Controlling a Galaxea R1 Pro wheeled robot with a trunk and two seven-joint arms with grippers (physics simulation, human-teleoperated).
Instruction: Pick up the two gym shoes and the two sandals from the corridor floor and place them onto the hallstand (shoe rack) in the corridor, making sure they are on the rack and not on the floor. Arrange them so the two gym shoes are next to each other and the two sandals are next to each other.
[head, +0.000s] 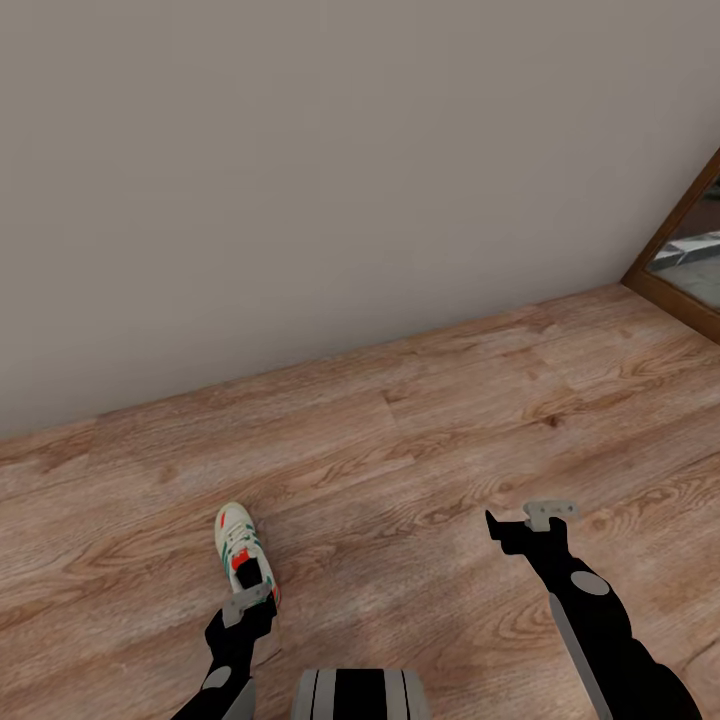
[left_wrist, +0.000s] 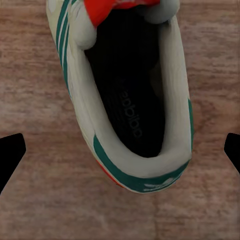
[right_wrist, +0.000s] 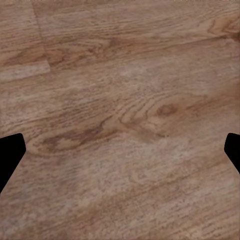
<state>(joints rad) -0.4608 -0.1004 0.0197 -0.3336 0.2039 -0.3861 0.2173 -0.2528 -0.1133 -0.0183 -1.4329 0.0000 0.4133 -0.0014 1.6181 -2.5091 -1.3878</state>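
One gym shoe (head: 240, 548), cream with green stripes and a red-orange tongue, lies on the wood-plank corridor floor (head: 420, 440) with its toe pointing toward the wall. My left gripper (head: 246, 610) hovers over its heel end. In the left wrist view the shoe's dark opening and green heel collar (left_wrist: 135, 125) lie between the widely spread black fingertips (left_wrist: 10, 155), which touch nothing; this gripper (left_wrist: 120, 152) is open. My right gripper (head: 522, 522) hangs open over bare planks (right_wrist: 120, 120), its fingertips (right_wrist: 10, 155) far apart. The other gym shoe, the sandals and the hallstand are out of view.
A plain grey wall (head: 300, 180) runs across the back, meeting the floor along a slanted line. A brown-framed mirror or doorway (head: 690, 250) stands at the far right. My own base (head: 355, 695) shows at the bottom edge.
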